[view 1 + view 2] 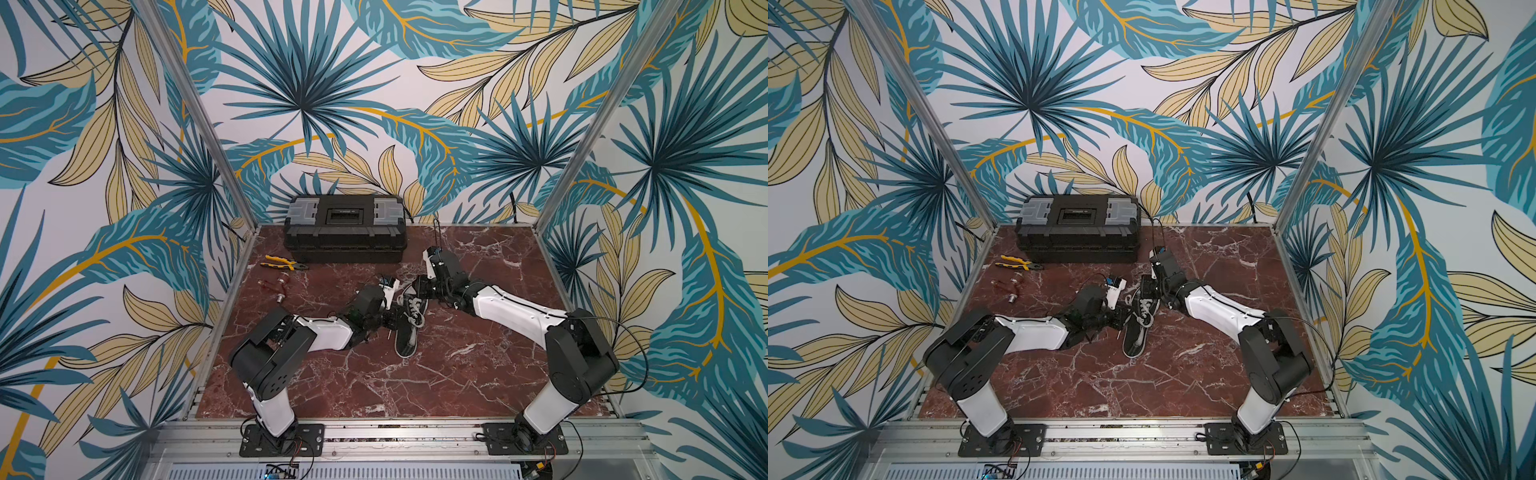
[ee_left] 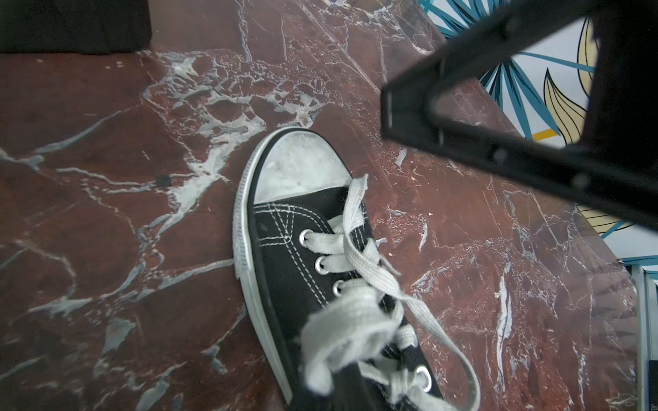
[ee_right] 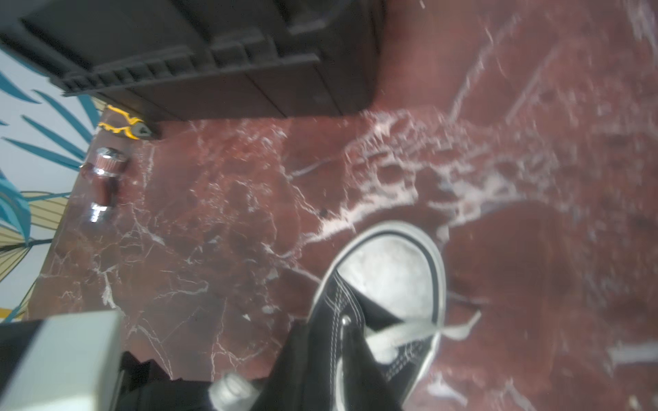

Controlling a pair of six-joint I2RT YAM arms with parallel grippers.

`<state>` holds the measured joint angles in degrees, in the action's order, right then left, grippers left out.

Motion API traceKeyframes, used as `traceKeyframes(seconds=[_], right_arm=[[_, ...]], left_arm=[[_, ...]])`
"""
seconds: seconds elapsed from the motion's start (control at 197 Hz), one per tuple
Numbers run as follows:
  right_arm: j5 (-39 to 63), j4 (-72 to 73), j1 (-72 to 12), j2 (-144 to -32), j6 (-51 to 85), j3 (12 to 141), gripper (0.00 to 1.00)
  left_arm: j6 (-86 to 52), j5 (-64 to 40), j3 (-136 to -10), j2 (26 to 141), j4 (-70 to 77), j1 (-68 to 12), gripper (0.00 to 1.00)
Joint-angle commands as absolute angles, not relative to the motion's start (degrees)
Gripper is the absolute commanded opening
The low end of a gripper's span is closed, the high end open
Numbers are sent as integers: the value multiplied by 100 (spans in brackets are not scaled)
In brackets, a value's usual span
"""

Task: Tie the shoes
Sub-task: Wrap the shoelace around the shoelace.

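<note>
Your left gripper point(image 1: 388, 319) is shut beside the shoe point(image 1: 409, 338); whether it holds a lace is hidden. The shoe lies in the middle of the table point(image 1: 478, 365), laces point(image 2: 359, 256) loose. I think there is no bow yet. Next, grab both lace ends. Your right gripper point(image 1: 419, 291) is near the toe; wide or narrow, I cannot tell.

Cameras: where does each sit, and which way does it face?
Both top views: high behind the robot, looking down on the table, left arm, right arm, shoe and toolbox.
Left wrist: above the shoe, facing its toe cap; a black robot part intrudes.
Right wrist: low over the shoe, facing toe cap and toolbox; part of the left arm shows.
All share the shoe.
</note>
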<state>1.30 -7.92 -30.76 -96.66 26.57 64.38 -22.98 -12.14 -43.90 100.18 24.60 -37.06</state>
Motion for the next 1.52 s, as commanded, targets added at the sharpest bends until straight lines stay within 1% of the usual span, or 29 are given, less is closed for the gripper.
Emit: traceKeyframes(seconds=[0.0,0.066,0.162,0.416,0.471,0.634,0.821,0.918,1.029,1.267,1.511], right_arm=[[165,-1396,-3144,-9855,2648,6411,33],[208,-1431,-3178,-9909,2602,6416,38],[291,-1475,-3190,-10011,2558,6449,42],[343,-1589,-3217,-10224,2441,6621,42],[356,-1603,-3225,-10269,2417,6656,40],[369,-1678,-3263,-10362,2378,6741,31],[377,-1703,-3266,-10332,2364,6783,13],[334,-1721,-3269,-10251,2366,6776,7],[205,-1739,-3264,-10111,2365,6745,5],[-35,-1778,-3264,-9860,2414,6748,5],[-180,-1839,-3270,-9883,2477,6771,10]], left_arm=[[-2267,-1134,-4349,9986,2492,-3691,0],[-2251,-1121,-4359,9960,2453,-3691,0],[-2235,-1121,-4357,9932,2419,-3689,0],[-2205,-1137,-4386,9940,2373,-3690,0],[-2192,-1151,-4403,9949,2356,-3691,0],[-2162,-1169,-4421,9962,2309,-3691,0],[-2157,-1177,-4427,9967,2298,-3691,0],[-2153,-1181,-4429,9967,2286,-3691,0],[-2132,-1177,-4421,9970,2267,-3691,0],[-2127,-1183,-4425,9968,2257,-3691,0],[-2084,-1180,-4444,9949,2220,-3690,0]])
